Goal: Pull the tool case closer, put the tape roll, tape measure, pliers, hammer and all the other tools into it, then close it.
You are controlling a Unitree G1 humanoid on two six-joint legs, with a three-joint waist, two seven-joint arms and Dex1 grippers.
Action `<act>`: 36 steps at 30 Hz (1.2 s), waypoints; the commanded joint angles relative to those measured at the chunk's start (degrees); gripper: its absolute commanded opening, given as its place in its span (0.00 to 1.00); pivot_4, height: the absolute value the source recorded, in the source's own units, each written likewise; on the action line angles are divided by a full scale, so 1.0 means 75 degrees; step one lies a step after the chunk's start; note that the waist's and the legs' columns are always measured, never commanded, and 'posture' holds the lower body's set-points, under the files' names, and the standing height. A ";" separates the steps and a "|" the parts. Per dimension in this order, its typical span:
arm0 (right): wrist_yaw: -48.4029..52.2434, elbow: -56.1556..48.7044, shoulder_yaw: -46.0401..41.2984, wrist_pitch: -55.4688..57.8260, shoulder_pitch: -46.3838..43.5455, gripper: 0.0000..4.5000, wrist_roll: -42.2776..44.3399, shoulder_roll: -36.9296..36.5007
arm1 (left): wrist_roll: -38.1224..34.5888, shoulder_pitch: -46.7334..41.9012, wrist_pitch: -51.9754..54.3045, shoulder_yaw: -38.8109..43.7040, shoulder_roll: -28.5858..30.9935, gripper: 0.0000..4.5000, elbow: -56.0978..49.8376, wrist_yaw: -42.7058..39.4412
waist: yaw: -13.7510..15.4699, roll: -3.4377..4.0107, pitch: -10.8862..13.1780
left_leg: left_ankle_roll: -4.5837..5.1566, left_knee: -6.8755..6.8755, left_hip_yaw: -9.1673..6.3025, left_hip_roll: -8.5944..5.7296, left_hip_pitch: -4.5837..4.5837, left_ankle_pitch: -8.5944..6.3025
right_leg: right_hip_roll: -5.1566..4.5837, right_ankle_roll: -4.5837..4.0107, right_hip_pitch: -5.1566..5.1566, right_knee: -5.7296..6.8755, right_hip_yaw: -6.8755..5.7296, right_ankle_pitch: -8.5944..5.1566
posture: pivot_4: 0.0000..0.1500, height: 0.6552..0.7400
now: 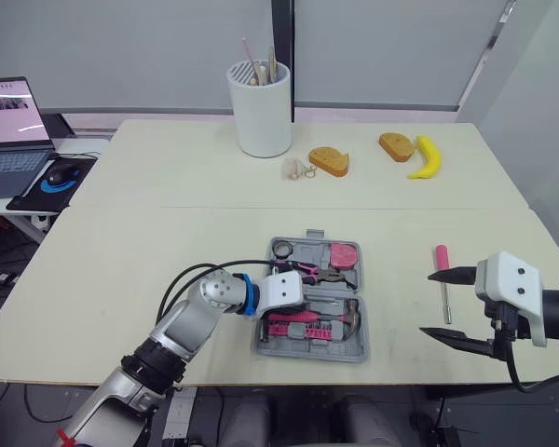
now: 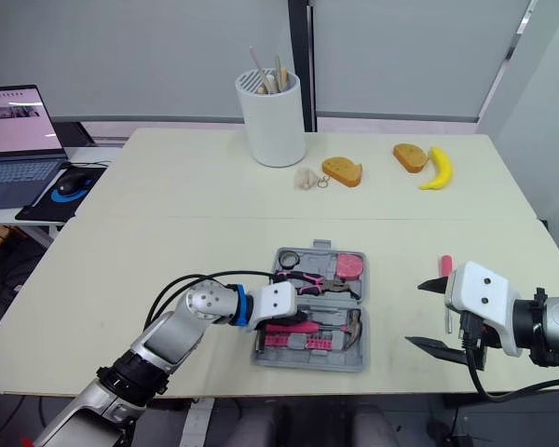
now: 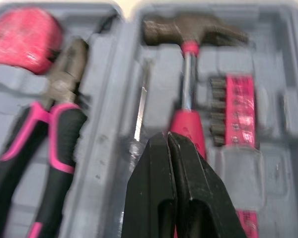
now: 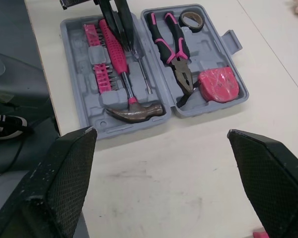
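Open grey tool case (image 4: 211,49) holds pink-handled hammer (image 4: 116,59), pliers (image 4: 176,54); left tool (image 3: 168,136) pinched closed, right tool (image 1: 428,303) wide.

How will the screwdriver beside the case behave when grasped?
The screwdriver is probably rigid: straight metal shaft, pink handle. Slim and round, it may roll on the table if nudged. Likely light for its length.

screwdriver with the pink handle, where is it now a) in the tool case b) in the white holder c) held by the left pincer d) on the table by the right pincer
D: the screwdriver lies on the table outside the tool case, beside the open right pincer.
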 commanded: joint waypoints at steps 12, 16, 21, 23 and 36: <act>-0.1221 0.0551 -0.0909 -0.0740 0.0002 1.00 -0.0694 0.1157 | -0.2463 0.1712 0.0152 0.3951 0.1061 0.20 -0.0271 0.0238 | 0.0018 0.0003 0.0000 | -0.0001 -0.0004 0.0006 0.0001 0.0002 -0.0001 | -0.0008 -0.0002 -0.0001 -0.0003 0.0004 -0.0001 | 1.00 1.00; -0.1258 0.0569 -0.0958 -0.0890 0.0248 1.00 -0.0793 0.1305 | -0.2550 0.2433 0.0211 0.4412 0.1053 0.50 -0.0466 0.0541 | 0.0015 0.0002 0.0001 | -0.0002 -0.0013 0.0006 0.0001 0.0002 -0.0003 | -0.0011 -0.0005 -0.0005 -0.0008 0.0008 -0.0002 | 1.00 1.00; -0.1191 0.0700 -0.1049 -0.1015 0.0375 1.00 -0.0878 0.1307 | -0.2580 0.2934 0.0065 0.4839 0.0997 0.86 -0.0368 0.0977 | 0.0015 0.0003 0.0001 | -0.0002 -0.0011 0.0006 0.0005 0.0003 -0.0003 | -0.0011 -0.0006 -0.0007 -0.0005 0.0008 -0.0002 | 1.00 1.00; -0.1138 0.0721 -0.1018 -0.1069 0.0436 1.00 -0.0919 0.1301 | -0.2591 0.3106 0.0023 0.4966 0.0983 0.99 -0.0276 0.1058 | 0.0014 0.0004 0.0001 | -0.0002 -0.0011 0.0008 0.0006 0.0004 -0.0003 | -0.0011 -0.0006 -0.0008 -0.0006 0.0010 -0.0002 | 1.00 1.00; -0.1111 0.1126 -0.0922 -0.1410 0.0340 1.00 -0.1157 0.1274 | -0.2663 0.3470 -0.0219 0.5134 0.1147 0.99 -0.0337 0.1129 | 0.0020 0.0003 0.0001 | -0.0002 -0.0014 0.0009 0.0006 0.0000 -0.0003 | -0.0015 -0.0011 -0.0012 -0.0007 0.0010 -0.0005 | 1.00 1.00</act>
